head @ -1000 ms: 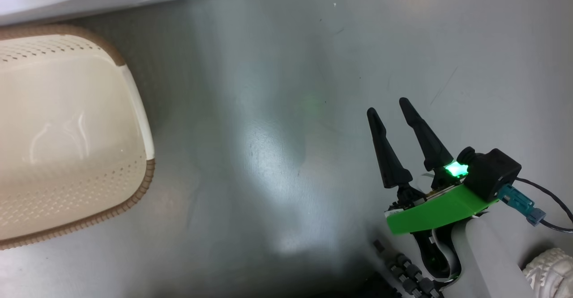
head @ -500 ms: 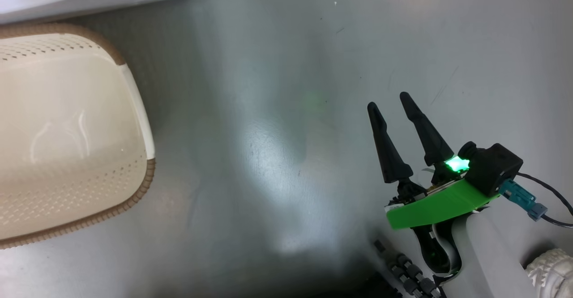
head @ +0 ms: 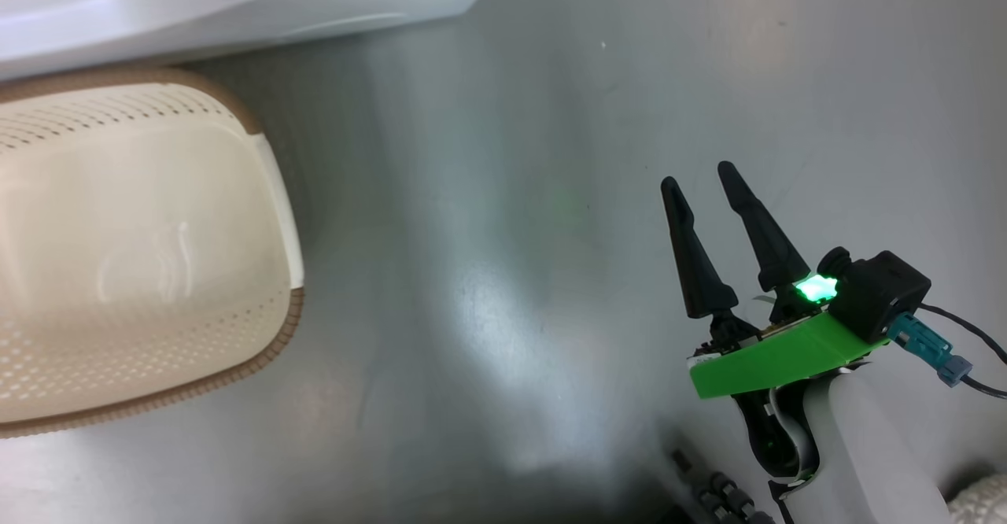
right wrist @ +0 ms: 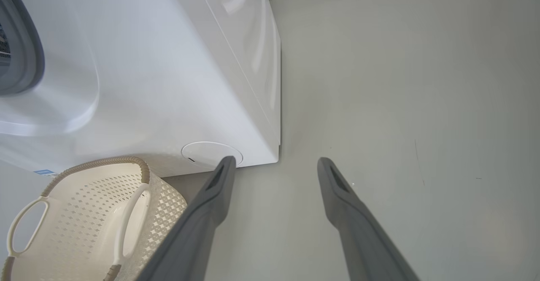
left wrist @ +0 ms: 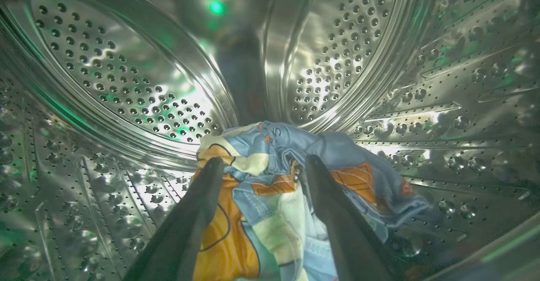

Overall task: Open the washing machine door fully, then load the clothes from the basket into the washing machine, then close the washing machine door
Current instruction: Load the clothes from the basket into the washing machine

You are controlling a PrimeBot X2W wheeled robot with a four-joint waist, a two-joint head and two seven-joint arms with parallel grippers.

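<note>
Cream basket (head: 295, 319) sits on the grey floor (head: 511, 193) at the left of the head view, close to the white machine (head: 236, 5); the right gripper (head: 698, 178) hovers at lower right, fingers apart. Left wrist view: the left gripper (left wrist: 265, 160) is inside the steel drum (left wrist: 126, 82), fingers apart, with the clothes (left wrist: 337, 150) lying between them. Right wrist view: the right gripper's fingers point at the floor beside the machine's round flap (right wrist: 211, 152).

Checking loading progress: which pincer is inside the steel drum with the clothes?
The left pincer: its open dark fingers flank the light-blue cartoon-print clothes inside the perforated steel drum. The right pincer hangs open over grey floor.
</note>
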